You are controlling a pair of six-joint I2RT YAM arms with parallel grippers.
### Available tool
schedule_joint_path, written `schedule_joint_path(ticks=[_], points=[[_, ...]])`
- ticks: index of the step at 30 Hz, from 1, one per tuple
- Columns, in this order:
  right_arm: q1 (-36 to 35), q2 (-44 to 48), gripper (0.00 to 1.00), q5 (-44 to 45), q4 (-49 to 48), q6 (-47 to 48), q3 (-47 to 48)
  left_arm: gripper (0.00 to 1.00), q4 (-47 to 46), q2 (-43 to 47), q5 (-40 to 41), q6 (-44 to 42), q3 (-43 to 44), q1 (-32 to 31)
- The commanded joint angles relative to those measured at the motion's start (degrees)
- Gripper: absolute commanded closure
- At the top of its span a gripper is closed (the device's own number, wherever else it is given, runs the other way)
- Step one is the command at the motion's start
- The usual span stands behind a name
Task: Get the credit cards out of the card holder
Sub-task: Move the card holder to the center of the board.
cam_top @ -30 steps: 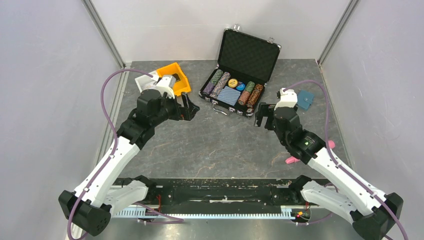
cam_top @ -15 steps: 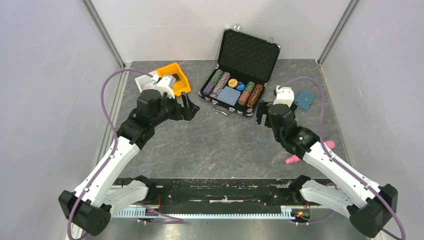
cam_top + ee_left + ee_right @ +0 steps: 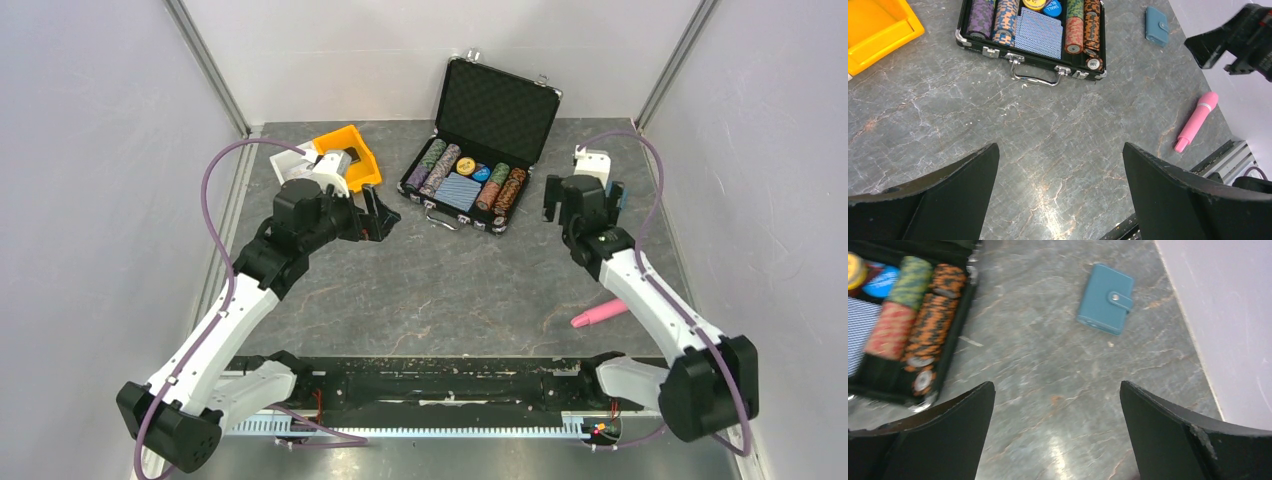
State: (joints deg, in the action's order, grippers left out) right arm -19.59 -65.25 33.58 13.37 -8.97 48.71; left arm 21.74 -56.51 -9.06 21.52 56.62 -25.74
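- While the right gripper (image 3: 1056,386) is spread wide, the card holder (image 3: 1105,299) is seen lying snapped shut ahead of it, a bit to the right.
- Left gripper (image 3: 1060,146) is spread wide too, with the holder spotted far ahead-right, beside the poker-chip case (image 3: 1040,61).

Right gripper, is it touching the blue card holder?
Apart. The right wrist view shows bare table between the open right gripper and the closed card holder.

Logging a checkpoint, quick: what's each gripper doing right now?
Left gripper: open, holding nothing.
Right gripper: open, holding nothing.
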Motion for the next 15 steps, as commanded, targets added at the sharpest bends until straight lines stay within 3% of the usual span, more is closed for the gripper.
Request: schedule_joint_path(ticks=[1,8,15], points=[[6.29,-5.16,0.01,-3.21,-5.86,4.2,3.4,0.0,-2.05,2.13,0.41,1.42,1.22,0.12],[16.49,-15.37,0.01,-2.35,-8.87,5.94,5.72,0.0,-2.14,2.33,0.1,1.66,1.32,0.05],[24.79,-25.13,0.17,-8.51,-10.77,2.58,11.05,0.0,-1.97,1.86,0.29,1.51,1.32,-0.47]])
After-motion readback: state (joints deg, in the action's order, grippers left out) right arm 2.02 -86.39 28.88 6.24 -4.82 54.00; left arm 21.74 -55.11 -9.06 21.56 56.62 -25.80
